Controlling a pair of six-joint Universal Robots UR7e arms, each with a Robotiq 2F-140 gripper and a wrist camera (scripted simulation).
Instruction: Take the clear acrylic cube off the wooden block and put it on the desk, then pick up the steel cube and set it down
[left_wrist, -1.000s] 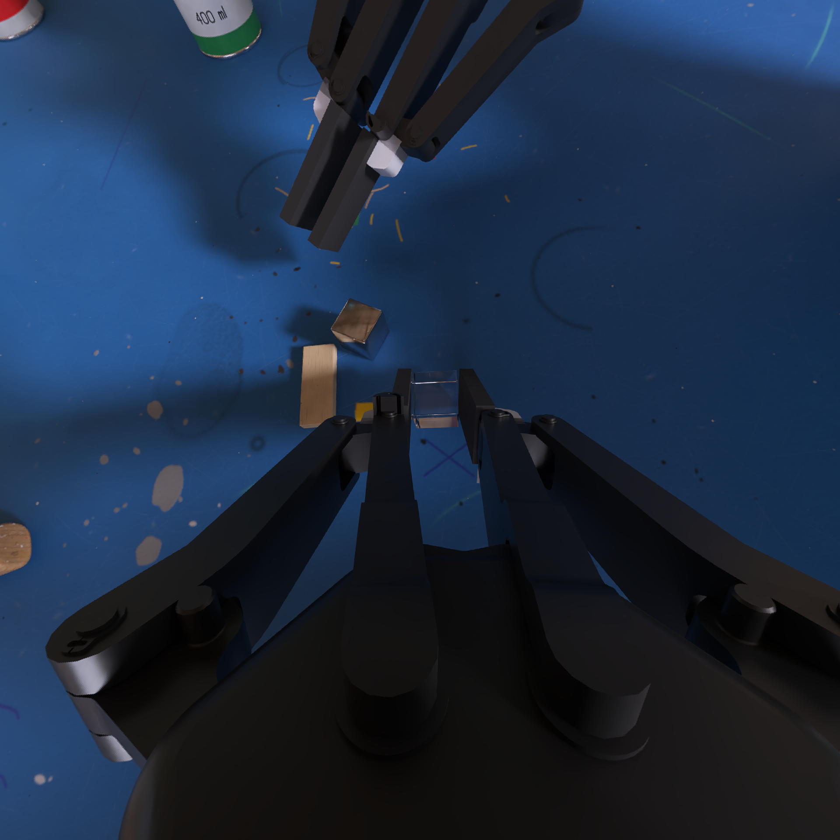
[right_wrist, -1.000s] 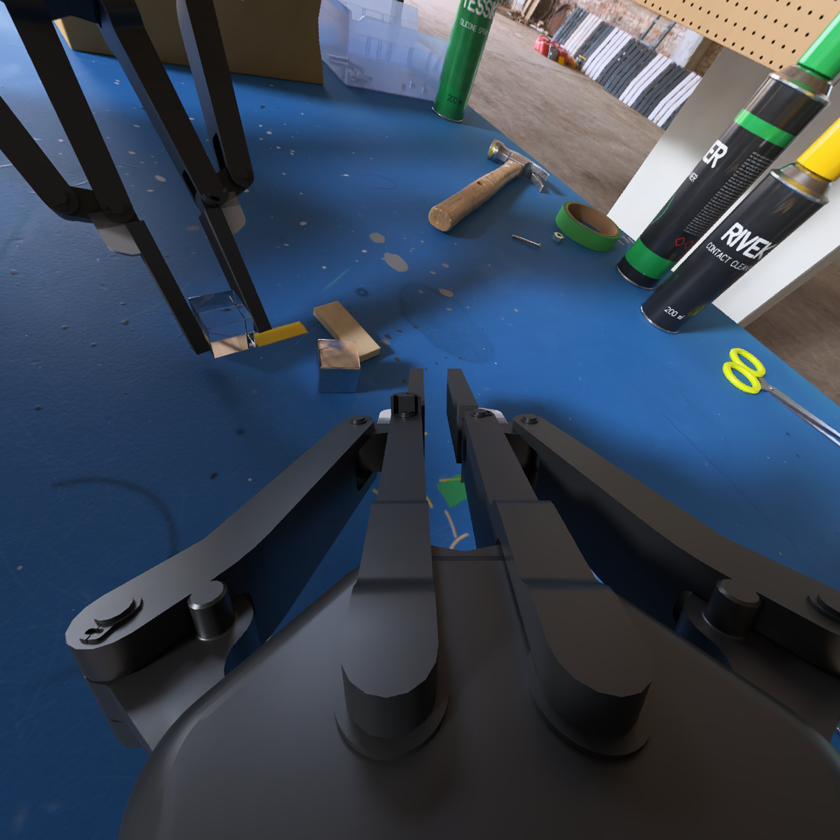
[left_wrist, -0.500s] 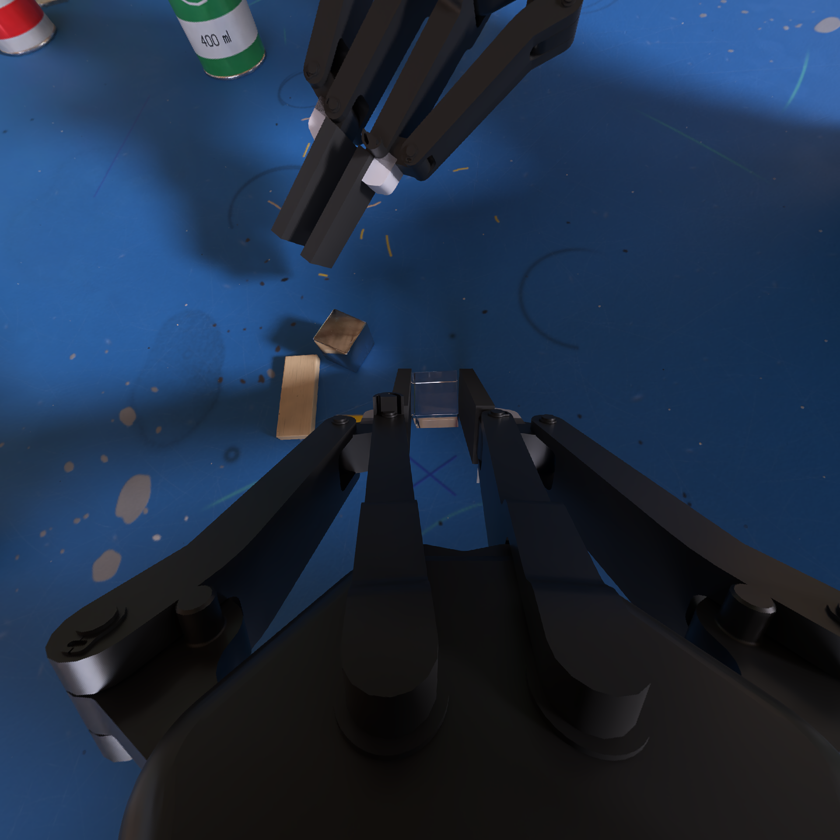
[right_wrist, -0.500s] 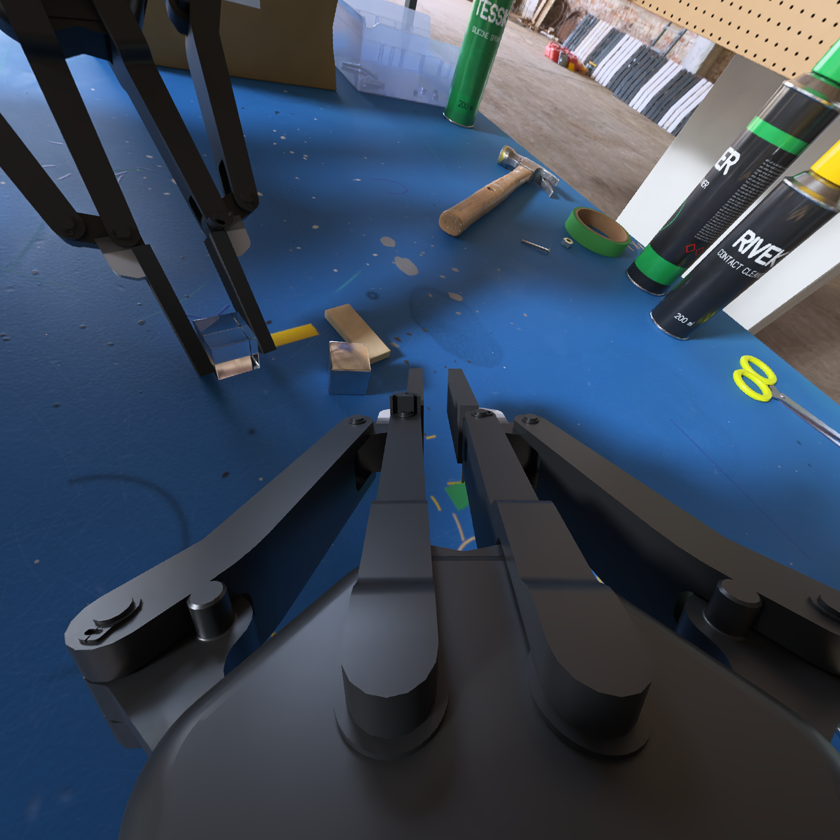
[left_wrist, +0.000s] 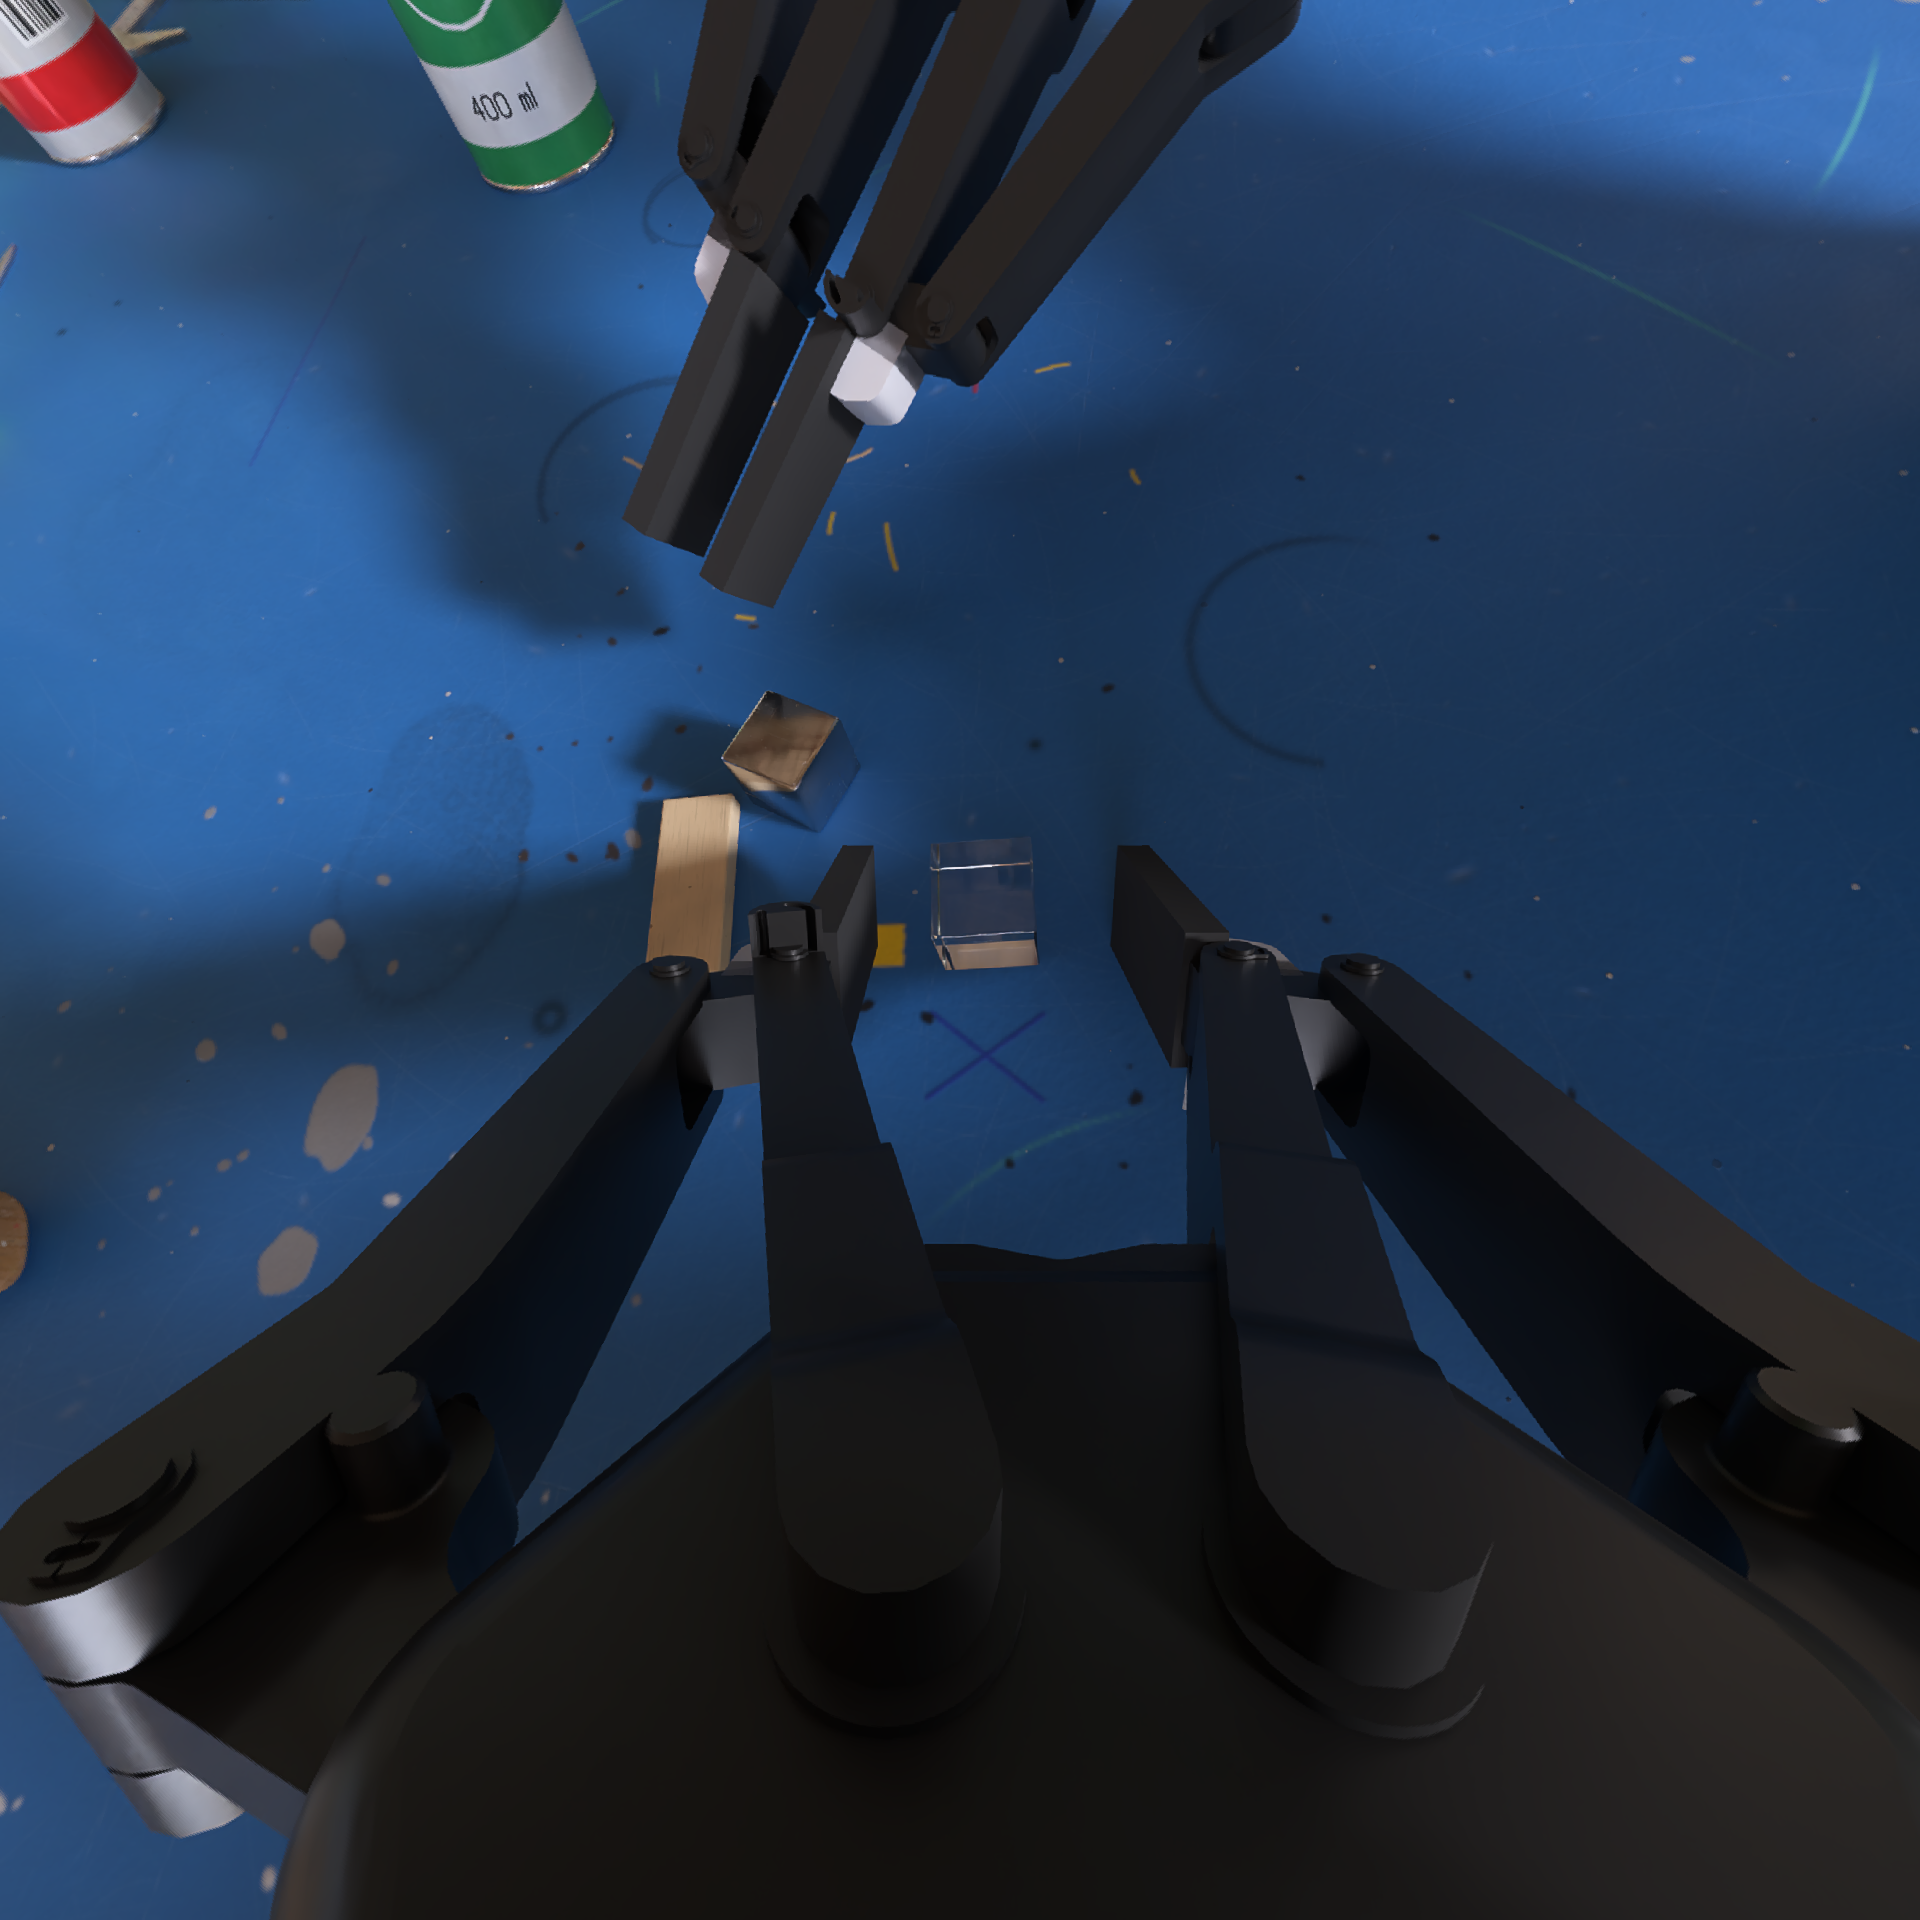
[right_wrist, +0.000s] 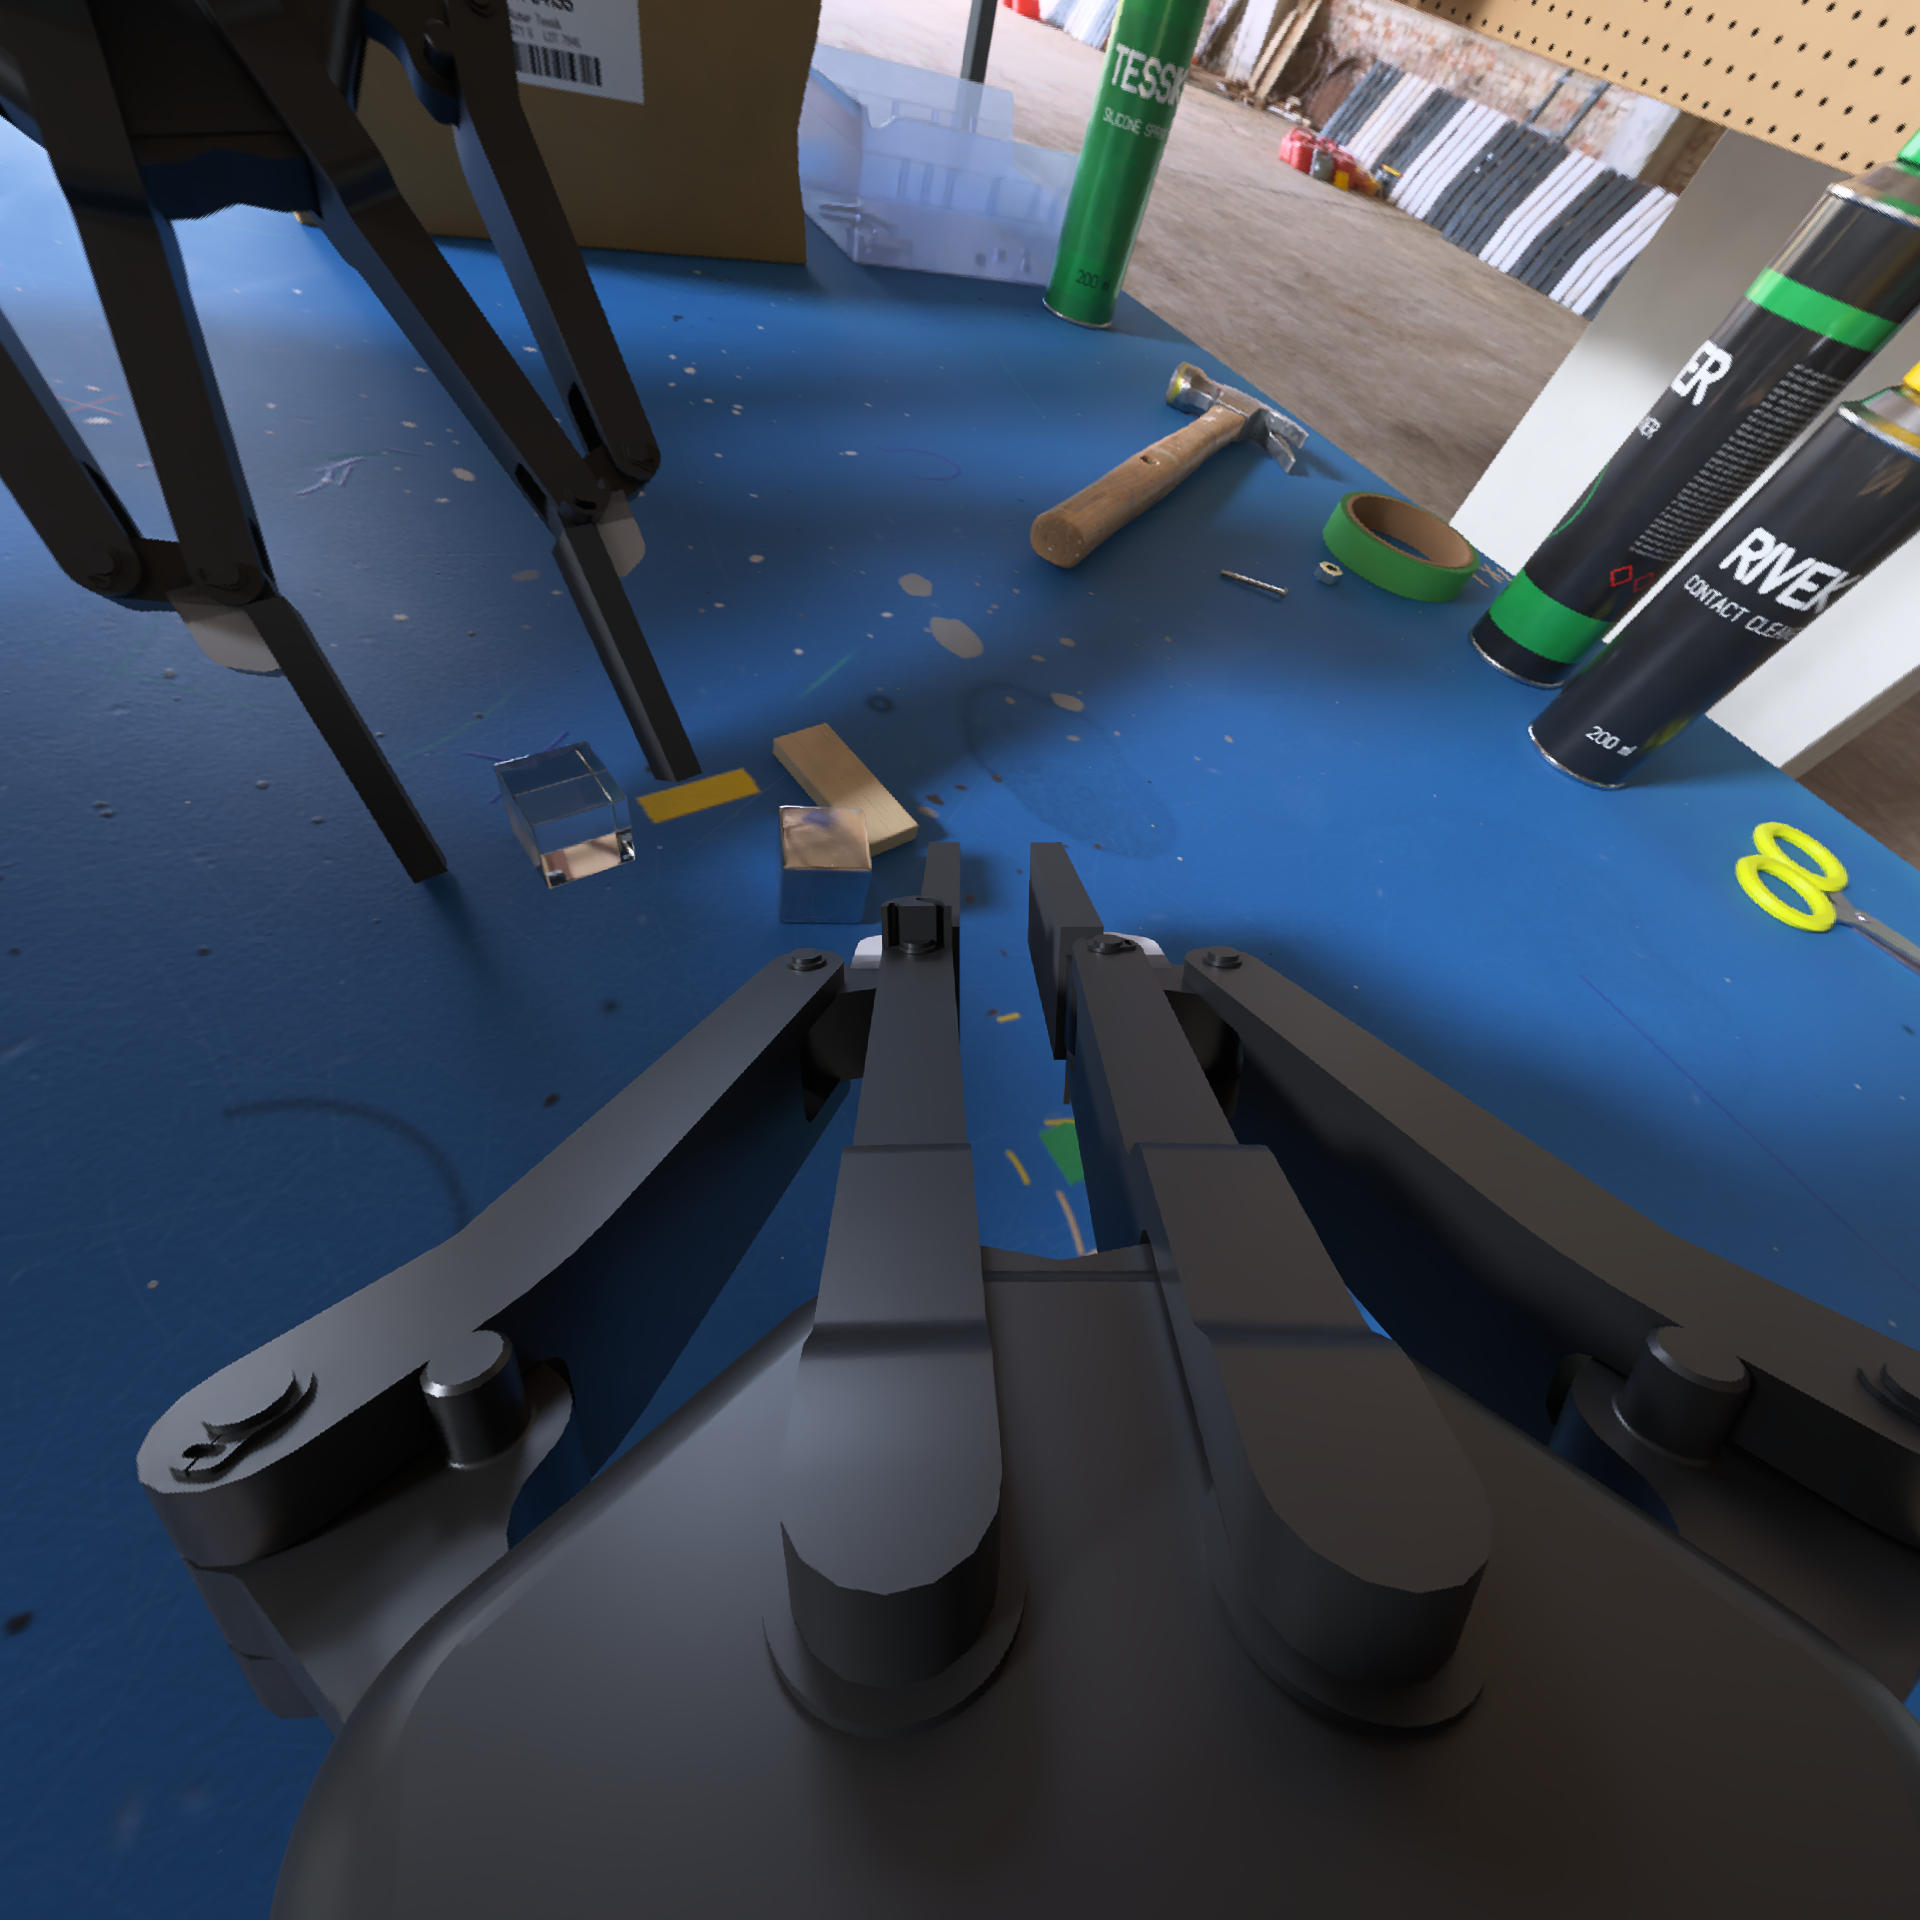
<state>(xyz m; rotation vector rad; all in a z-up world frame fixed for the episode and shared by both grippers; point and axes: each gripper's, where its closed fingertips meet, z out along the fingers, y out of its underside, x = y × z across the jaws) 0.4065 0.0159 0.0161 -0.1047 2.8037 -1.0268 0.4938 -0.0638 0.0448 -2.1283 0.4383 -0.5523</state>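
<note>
The clear acrylic cube (left_wrist: 984, 902) sits on the blue bench (left_wrist: 1455, 416), apart from the spread left hand (left_wrist: 992, 914). Lift that hand straight up, clear of both faces. The right hand (right_wrist: 995, 883), nearly pressed together and empty, must spread before straddling the steel cube (right_wrist: 824, 864) beside the wooden block (right_wrist: 844, 785).

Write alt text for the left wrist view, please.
The open left gripper straddles a clear acrylic cube resting on the blue desk. A steel cube and wooden block lie nearby, below the shut right gripper.
</note>
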